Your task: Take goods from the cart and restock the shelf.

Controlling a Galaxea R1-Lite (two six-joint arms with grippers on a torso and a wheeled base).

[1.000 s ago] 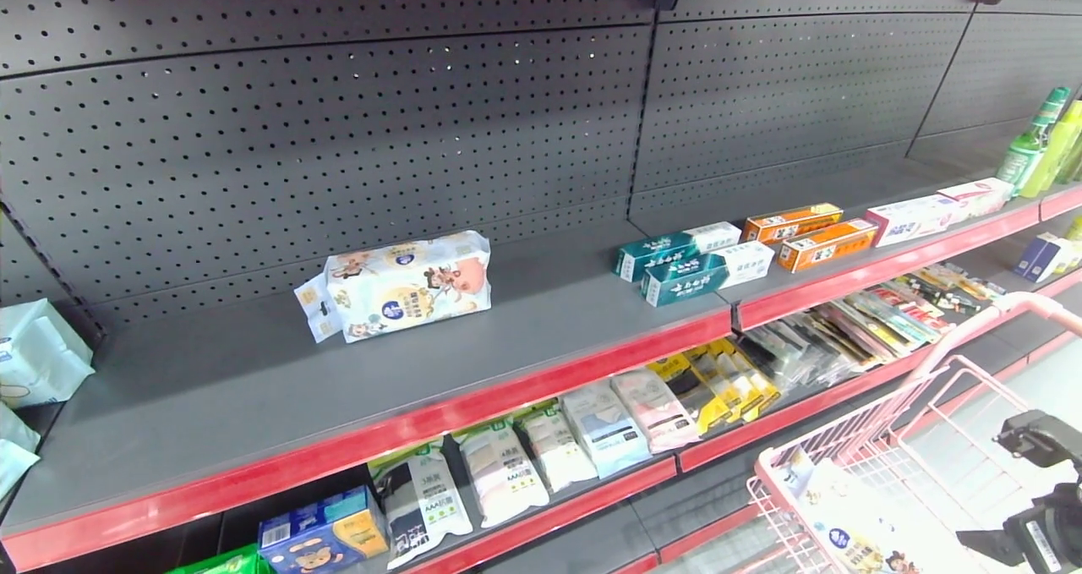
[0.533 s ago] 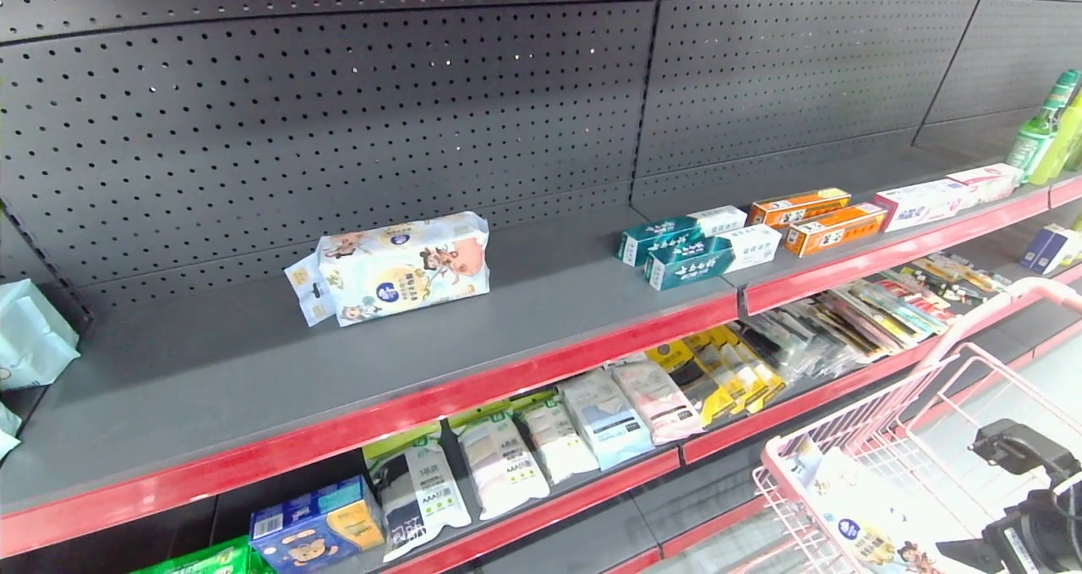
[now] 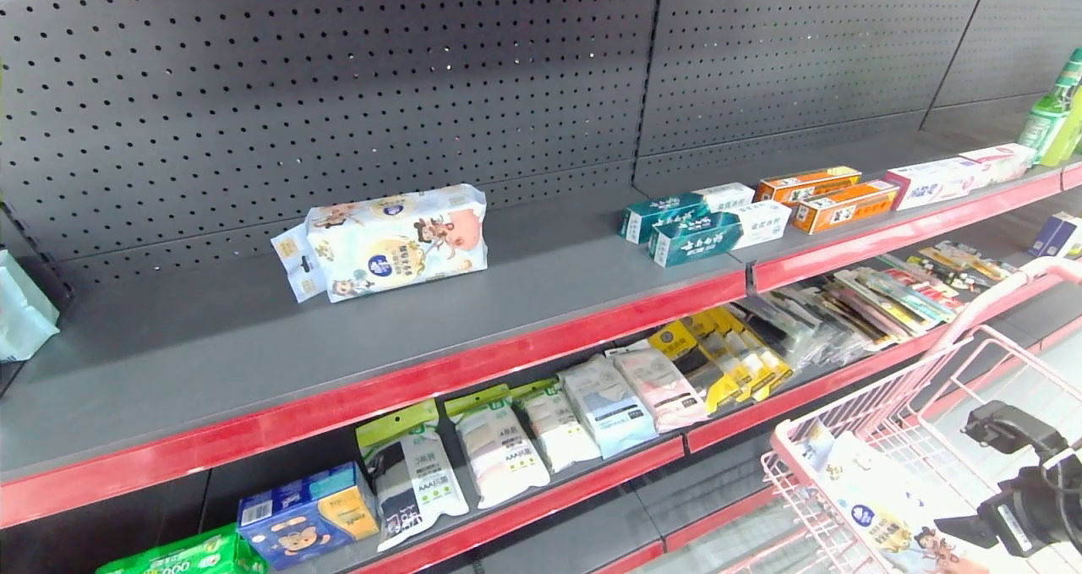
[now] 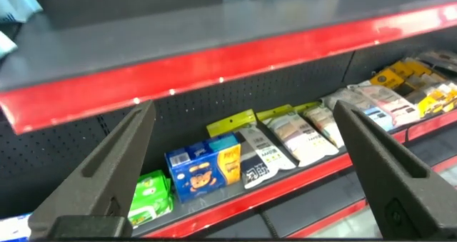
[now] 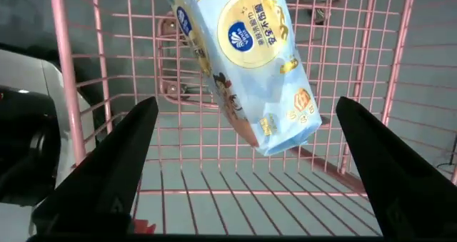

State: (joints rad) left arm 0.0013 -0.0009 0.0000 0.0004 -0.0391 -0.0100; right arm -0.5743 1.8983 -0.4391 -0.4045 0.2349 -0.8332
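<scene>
A white wipes pack [image 3: 385, 240] with cartoon print lies on the grey upper shelf [image 3: 211, 363], near the pegboard. A matching pack [image 3: 879, 519] leans inside the pink wire cart [image 3: 930, 379] at the lower right. My right arm [image 3: 1027, 489] hangs over the cart. In the right wrist view my right gripper [image 5: 243, 178] is open above the cart's grid floor, with that pack [image 5: 243, 63] ahead of its fingers and apart from them. My left gripper [image 4: 246, 174] is open and holds nothing, facing the shelf's red front edge [image 4: 214, 63] and the lower shelf.
Toothpaste boxes [image 3: 706, 223] and orange boxes [image 3: 824, 198] line the upper shelf to the right, green bottles [image 3: 1048, 109] farther on. Bagged goods [image 3: 507, 447], a blue box [image 3: 304, 515] and yellow packs [image 3: 718, 367] fill the lower shelf. A white bag [image 3: 21, 312] sits far left.
The whole head picture has shifted, so the camera has moved; the shelf goods now sit higher in it. The goods themselves have kept their places.
</scene>
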